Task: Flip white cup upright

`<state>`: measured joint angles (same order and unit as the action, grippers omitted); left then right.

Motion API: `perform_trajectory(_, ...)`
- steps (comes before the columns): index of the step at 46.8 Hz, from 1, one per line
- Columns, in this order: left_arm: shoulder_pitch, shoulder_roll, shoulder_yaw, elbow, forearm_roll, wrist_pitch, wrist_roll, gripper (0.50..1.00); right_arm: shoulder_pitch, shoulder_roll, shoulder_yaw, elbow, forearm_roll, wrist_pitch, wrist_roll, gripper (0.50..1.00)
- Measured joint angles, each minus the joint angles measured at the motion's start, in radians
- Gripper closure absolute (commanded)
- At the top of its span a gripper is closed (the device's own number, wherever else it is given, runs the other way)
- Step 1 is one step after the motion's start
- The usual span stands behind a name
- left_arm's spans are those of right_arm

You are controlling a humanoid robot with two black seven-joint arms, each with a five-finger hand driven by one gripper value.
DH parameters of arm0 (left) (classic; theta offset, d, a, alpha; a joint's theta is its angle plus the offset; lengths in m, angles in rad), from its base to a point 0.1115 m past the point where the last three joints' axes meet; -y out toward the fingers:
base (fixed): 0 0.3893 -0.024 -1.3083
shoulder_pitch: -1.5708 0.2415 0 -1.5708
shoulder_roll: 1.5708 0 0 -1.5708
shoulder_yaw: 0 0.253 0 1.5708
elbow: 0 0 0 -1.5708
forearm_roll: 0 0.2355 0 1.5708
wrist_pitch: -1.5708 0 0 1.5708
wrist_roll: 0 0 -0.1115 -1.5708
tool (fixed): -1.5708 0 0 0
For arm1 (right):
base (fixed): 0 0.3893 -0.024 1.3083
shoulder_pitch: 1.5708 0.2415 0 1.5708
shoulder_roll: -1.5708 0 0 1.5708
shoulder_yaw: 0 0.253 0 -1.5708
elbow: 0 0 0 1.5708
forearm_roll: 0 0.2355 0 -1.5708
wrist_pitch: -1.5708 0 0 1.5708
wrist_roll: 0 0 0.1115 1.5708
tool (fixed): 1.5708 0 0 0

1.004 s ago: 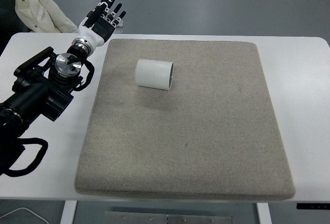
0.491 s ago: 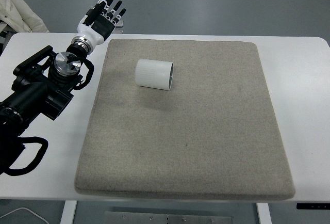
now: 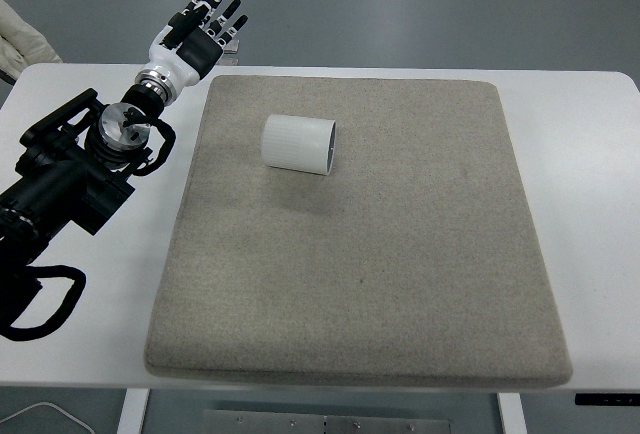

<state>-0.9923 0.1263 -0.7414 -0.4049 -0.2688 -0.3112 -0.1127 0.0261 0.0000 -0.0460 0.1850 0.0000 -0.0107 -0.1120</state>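
Note:
A white ribbed cup lies on its side on the grey felt mat, in the mat's far left part, its mouth facing right. My left hand reaches past the table's far left edge, up and to the left of the cup and well apart from it. Its fingers are spread and hold nothing. The black left arm runs along the left side of the table. No right arm shows.
The mat covers most of the white table. A piece of pale cloth shows at the far left edge, beyond the table. Grey floor lies behind.
My left hand has drifted slightly farther and to the right. The pale cloth at the far left has slid mostly out of the picture. The cup has not moved.

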Motion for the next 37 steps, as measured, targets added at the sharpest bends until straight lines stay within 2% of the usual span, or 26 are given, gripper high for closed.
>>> perform_trajectory(15,-0.053,0.027,0.0,-0.069,0.377,-0.015,-0.006,0.5,0.0,0.0,0.0,0.0,0.0,0.0,0.0,0.57)
perform_trajectory(26,-0.1,0.048,0.042,-0.14,0.512,-0.047,0.006,0.5,0.0,0.0,0.0,0.0,0.0,0.0,0.0,0.57)
perform_trajectory(32,-0.136,0.106,0.098,-0.199,0.661,-0.067,0.007,0.5,0.0,0.0,0.0,0.0,0.0,0.0,0.0,0.57)
perform_trajectory(37,-0.157,0.145,0.108,-0.251,0.788,-0.111,0.006,0.5,0.0,0.0,0.0,0.0,0.0,0.0,0.0,0.57)
